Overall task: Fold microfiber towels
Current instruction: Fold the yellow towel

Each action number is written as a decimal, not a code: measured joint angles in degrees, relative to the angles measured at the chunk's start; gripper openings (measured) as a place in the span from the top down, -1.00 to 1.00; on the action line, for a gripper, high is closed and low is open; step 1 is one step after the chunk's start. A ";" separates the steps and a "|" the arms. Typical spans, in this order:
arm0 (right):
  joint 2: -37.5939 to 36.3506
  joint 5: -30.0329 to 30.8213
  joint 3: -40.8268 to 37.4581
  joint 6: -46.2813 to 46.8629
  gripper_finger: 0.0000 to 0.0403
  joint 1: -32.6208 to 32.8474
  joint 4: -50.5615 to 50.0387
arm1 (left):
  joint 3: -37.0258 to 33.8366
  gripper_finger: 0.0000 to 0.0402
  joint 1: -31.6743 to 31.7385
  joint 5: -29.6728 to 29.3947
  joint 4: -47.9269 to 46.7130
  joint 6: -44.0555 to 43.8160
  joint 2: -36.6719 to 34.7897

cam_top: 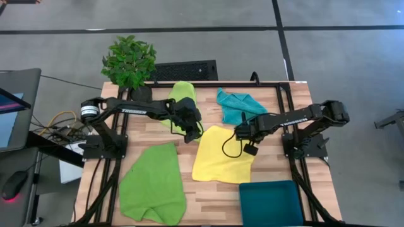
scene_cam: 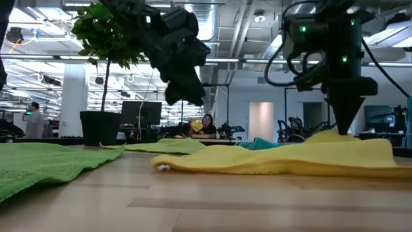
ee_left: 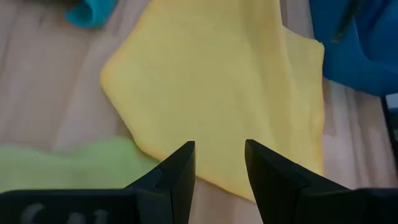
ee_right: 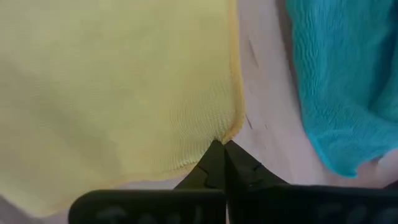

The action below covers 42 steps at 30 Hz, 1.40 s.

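**Right gripper pinches the yellow towel's far corner; left gripper waits open above its other far corner**

The yellow towel point(cam_top: 221, 156) lies spread near the table's middle, a little toward 5 o'clock. The turquoise towel point(cam_top: 238, 105) sits crumpled at about 1 o'clock, close to the yellow one's far edge. One lime green towel point(cam_top: 153, 185) lies flat at 7 o'clock, and a second lime green towel point(cam_top: 182, 99) lies bunched at about 11 o'clock, partly under the left arm. A dark teal bin point(cam_top: 273, 202) stands at 5 o'clock.

The right gripper point(ee_right: 222, 152) has its fingers pressed together on the yellow towel's edge, at the corner nearest the turquoise cloth; in the low view that corner is drawn up into a small peak. The left gripper point(ee_left: 219, 163) hangs above the yellow towel's 10 o'clock corner with its fingers parted by a moderate gap, holding nothing.

The cloth looks light, soft and fully limp: it sags between supports and will not keep a shape of its own. A single pinched corner would probably let the rest trail and twist, so the sensible hold is both far corners, at the hem, before drawing that edge toward 6 o'clock. The nap seems grippy on the wooden table point(cam_top: 211, 195), so dragging may bunch it; lifting clear looks safer. A thin pinch at the very hem could slip free.
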 joint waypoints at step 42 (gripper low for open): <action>-0.02 3.68 4.46 -1.00 0.95 6.10 -3.54 | 52.28 0.34 5.67 3.52 -36.44 34.09 38.69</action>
